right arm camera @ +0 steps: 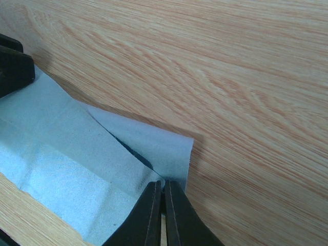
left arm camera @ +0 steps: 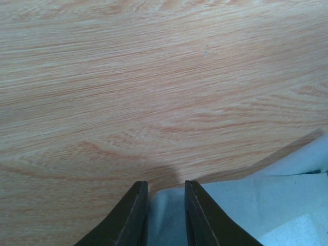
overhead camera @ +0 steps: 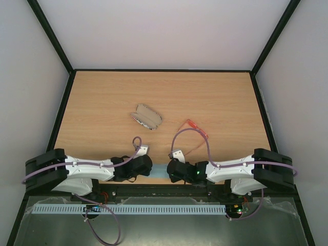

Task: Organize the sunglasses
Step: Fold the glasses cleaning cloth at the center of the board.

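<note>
The sunglasses [overhead camera: 198, 128], thin and red-orange, lie on the table right of centre, partly behind my right arm's cable. They show in neither wrist view. A light-blue cloth [overhead camera: 160, 172] lies at the table's near edge between my two grippers. My right gripper [right arm camera: 164, 182] is shut on a folded edge of the cloth [right arm camera: 66, 148]. My left gripper [left arm camera: 166, 183] is open, its fingers astride the cloth's [left arm camera: 246, 205] other edge. In the top view the left gripper [overhead camera: 149, 166] and the right gripper [overhead camera: 171, 172] face each other across the cloth.
A stars-and-stripes oblong case [overhead camera: 146, 116] lies open at mid-table, left of the sunglasses. The wooden table [overhead camera: 164, 92] is bounded by a black frame and white walls. The left gripper's dark body [right arm camera: 13, 66] shows in the right wrist view.
</note>
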